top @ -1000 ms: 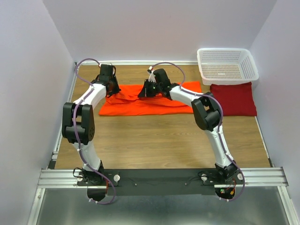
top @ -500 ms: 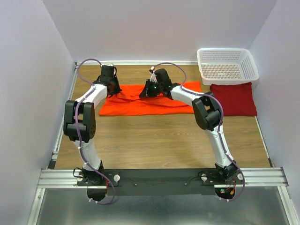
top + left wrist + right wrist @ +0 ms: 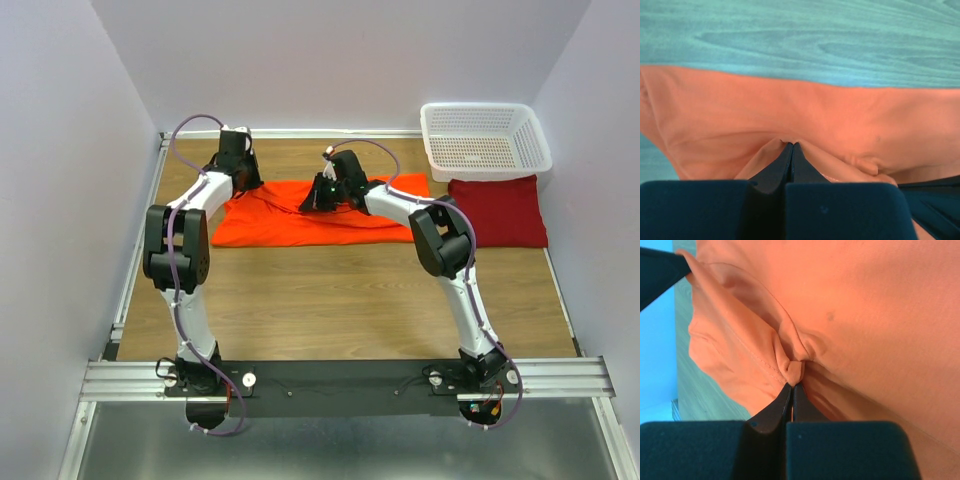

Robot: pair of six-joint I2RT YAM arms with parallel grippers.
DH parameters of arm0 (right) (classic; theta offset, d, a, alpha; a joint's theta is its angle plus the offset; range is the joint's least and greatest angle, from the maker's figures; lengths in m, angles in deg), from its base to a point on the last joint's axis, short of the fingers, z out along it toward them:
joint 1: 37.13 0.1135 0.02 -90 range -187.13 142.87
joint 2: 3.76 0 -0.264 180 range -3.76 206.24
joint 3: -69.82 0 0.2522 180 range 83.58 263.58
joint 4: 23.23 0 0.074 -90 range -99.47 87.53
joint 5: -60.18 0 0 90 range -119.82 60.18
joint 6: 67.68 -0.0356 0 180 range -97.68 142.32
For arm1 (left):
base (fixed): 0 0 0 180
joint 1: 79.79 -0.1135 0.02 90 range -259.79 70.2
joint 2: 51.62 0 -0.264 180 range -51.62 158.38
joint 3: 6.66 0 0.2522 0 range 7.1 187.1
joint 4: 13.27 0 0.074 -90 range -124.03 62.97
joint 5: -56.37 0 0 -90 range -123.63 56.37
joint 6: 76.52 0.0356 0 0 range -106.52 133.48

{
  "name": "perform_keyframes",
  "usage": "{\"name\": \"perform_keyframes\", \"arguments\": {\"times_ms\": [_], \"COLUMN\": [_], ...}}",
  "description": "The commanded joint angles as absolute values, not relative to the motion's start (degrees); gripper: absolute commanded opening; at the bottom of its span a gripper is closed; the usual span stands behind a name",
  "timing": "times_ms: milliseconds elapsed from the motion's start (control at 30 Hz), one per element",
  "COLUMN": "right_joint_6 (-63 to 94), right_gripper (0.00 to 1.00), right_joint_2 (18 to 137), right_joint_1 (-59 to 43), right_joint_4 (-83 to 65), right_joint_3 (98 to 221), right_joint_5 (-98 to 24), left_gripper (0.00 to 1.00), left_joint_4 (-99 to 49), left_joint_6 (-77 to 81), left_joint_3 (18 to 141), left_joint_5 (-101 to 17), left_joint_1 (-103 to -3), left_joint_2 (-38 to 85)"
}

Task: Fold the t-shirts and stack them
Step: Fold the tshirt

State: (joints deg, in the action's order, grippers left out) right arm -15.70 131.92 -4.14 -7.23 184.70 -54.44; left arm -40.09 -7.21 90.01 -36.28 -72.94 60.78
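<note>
The bright orange t-shirt (image 3: 300, 220) lies spread on the wooden table, partly folded into a long strip. My left gripper (image 3: 238, 178) is shut on a pinch of its far left edge (image 3: 790, 142). My right gripper (image 3: 318, 195) is shut on a fold of its cloth near the far middle edge (image 3: 796, 371). The dark red t-shirt (image 3: 498, 211) lies as a folded rectangle at the right, apart from both grippers.
A white mesh basket (image 3: 484, 138) stands at the back right, just behind the dark red shirt. White walls close in the table on the left, back and right. Bare wood (image 3: 340, 300) lies in front of the orange shirt.
My left gripper has moved toward the back and a little right, pulling the orange shirt's left edge with it. My right gripper has barely moved across the table.
</note>
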Motion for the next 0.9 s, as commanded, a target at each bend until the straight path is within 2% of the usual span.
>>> {"name": "perform_keyframes", "arguments": {"times_ms": [0, 400, 867], "right_joint_6": [-17.4, -18.5, -17.6], "right_gripper": [0.06, 0.09, 0.10], "right_joint_2": [131.8, 131.2, 132.0], "right_joint_1": [-4.3, -4.9, -4.9], "right_joint_4": [-6.9, -6.8, -6.9], "right_joint_3": [184.6, 183.7, 184.6], "right_joint_5": [-51.8, -50.9, -54.5], "left_gripper": [0.00, 0.00, 0.00], "left_joint_4": [-41.0, -46.1, -47.4], "left_joint_6": [-5.9, -8.1, -10.3], "left_joint_3": [93.5, 94.8, 93.5], "left_joint_5": [-36.7, -36.5, -34.1], "left_joint_1": [-73.2, -73.5, -74.9], "left_joint_2": [62.9, 64.2, 65.4]}}
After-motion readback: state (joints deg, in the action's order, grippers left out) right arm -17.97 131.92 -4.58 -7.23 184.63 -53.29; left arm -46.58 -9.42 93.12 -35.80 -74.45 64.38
